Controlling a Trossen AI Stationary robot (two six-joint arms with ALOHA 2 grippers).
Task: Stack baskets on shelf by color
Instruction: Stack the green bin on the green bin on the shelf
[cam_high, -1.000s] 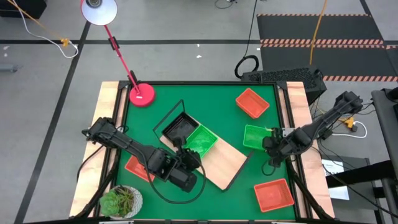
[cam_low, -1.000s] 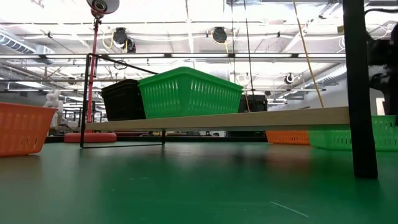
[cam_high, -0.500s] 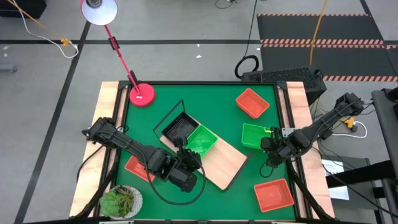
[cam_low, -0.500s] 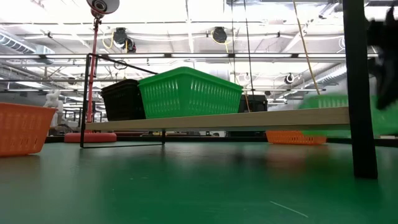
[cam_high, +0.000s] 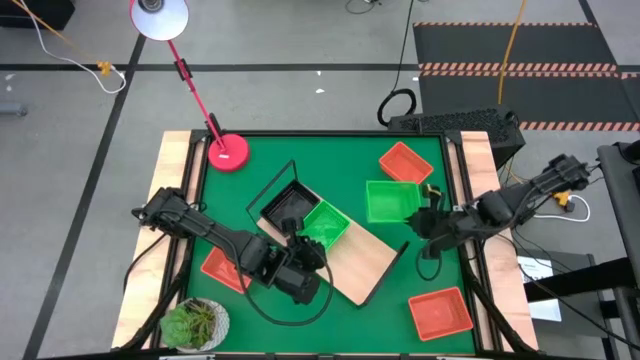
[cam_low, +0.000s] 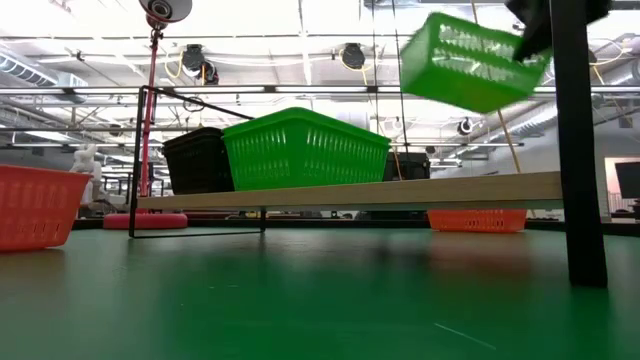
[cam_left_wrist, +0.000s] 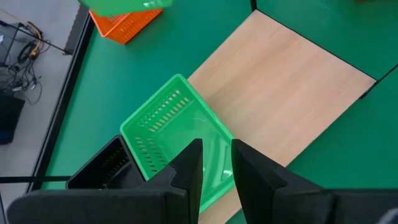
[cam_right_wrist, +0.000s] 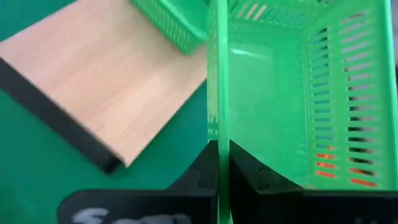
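A: What is each pincer doing?

B: The right gripper (cam_right_wrist: 219, 163) pinches one thin wall of a green basket (cam_high: 391, 201) and holds it tilted in the air, above the table mat (cam_high: 350, 160) near its right edge. The low view shows this basket (cam_low: 470, 62) clear of the shelf (cam_high: 350, 258), with its mesh sides made of fine vertical slots. The left gripper (cam_left_wrist: 216, 163) hangs over the shelf's middle with its fingers slightly apart and nothing between them.

A: How do the task's things lie?

B: The shelf is a smooth light-wood board with thin black wire end frames, set diagonally at the mat's centre. On it sit a second green basket (cam_high: 325, 226) and, touching it, a black basket (cam_high: 289, 205) at the end frame. An orange basket (cam_high: 405, 165) lies toward the far right corner, another orange basket (cam_high: 440, 313) at the near right corner, and a third orange basket (cam_high: 216, 268) near the left edge, partly hidden by the left arm.

A: Anything hard to make out?

B: Whether either basket on the shelf is a stack cannot be told. The low view cuts off the right arm above the basket.
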